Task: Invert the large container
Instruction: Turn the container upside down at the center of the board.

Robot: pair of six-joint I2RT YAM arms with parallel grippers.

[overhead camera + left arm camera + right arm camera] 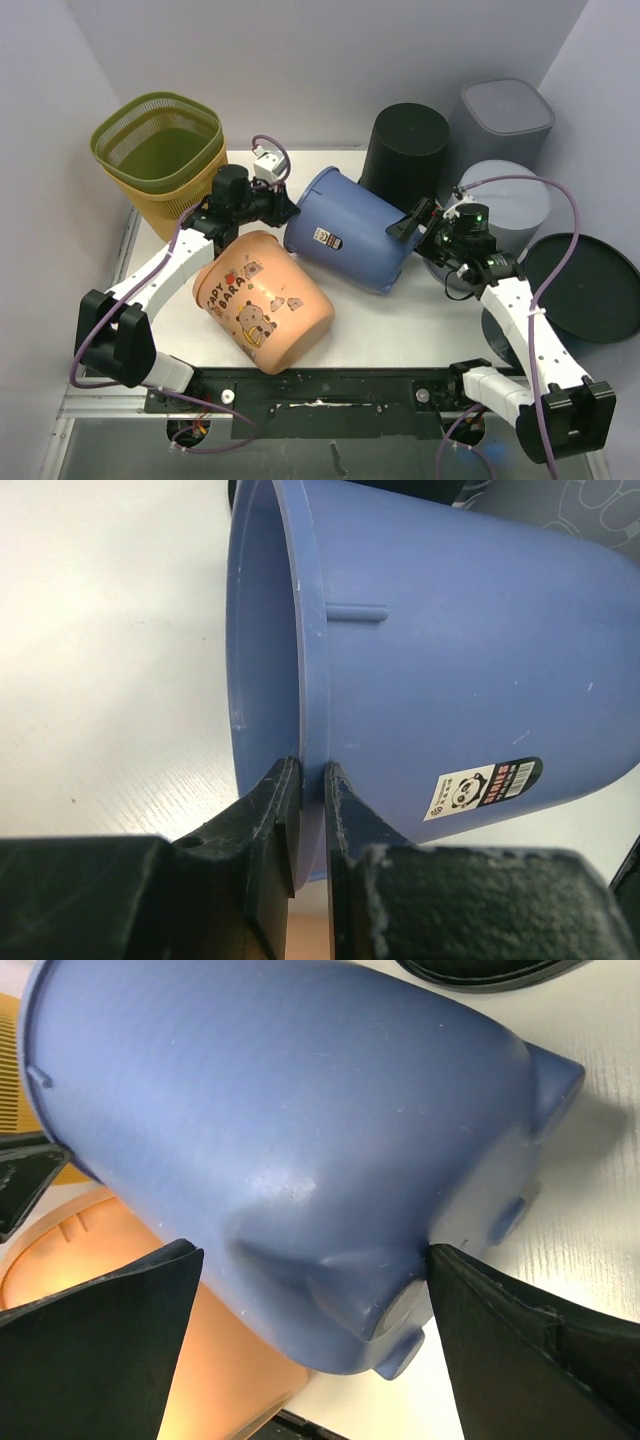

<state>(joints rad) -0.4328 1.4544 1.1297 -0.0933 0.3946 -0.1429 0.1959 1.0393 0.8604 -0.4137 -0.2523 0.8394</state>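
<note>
Blue bin is lying on its side on the tabletop, strung between the 2 pincers. Its mouth points at the left pincer and its base at the right pincer.

The left pincer is squeezed narrow on the bin's rim, 1 finger inside the mouth and 1 outside on the wall. A panda sticker sits on the wall just past the outer finger.

The right pincer is spread wide with a finger on each side of the base. The blue wall fills the gap between them, and I can't tell if the pads actually touch it.

Container count:
- 1 orange bucket with a cartoon print. It's tipped on its side just beside the blue bin, on the arm-base side of the left pincer.
- 1 green mesh basket sitting inside 1 yellow mesh basket, so that's 2 nested. They're beyond the left pincer, out to its left.
- 1 black bin standing bottom-up, just behind the blue bin and beyond the right pincer.
- 2 grey bins, both bottom-up. 1 is right next to the right pincer on its outer side and the other is further back.
- 1 round black bin, out to the right of the right pincer.
</note>
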